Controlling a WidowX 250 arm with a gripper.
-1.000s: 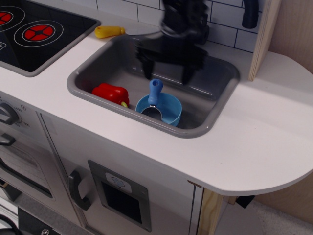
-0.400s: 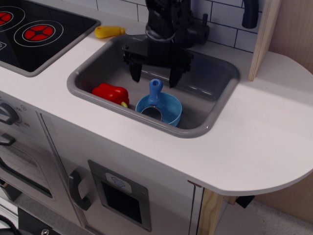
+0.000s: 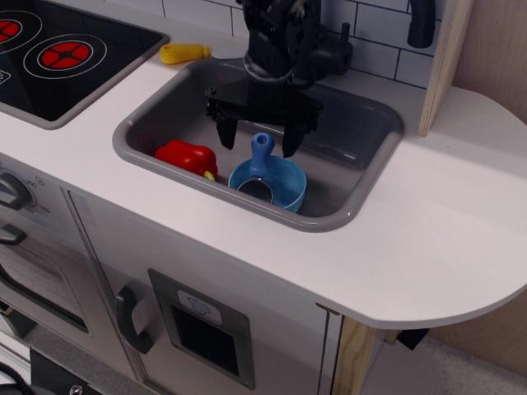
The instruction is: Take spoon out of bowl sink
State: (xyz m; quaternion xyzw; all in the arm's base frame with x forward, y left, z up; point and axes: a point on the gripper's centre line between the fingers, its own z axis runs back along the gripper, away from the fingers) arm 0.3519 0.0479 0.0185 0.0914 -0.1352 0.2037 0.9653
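Note:
The spoon (image 3: 261,160) stands in the light-blue bowl (image 3: 280,186), its blue handle leaning up over the bowl's far rim and its silver scoop down inside. The bowl sits at the front of the grey sink (image 3: 362,144). My black gripper (image 3: 258,141) is open, lowered into the sink, with one finger on each side of the top of the spoon handle. The fingers do not touch the handle.
A red toy pepper (image 3: 188,156) lies in the sink left of the bowl. A yellow-handled utensil (image 3: 184,53) lies on the white counter behind the sink. The black stovetop (image 3: 58,53) is at the left. A dark faucet stands behind the gripper.
The gripper has moved left and down into the sink, from behind and right of the bowl to straddling the spoon handle. The spoon and bowl have not moved.

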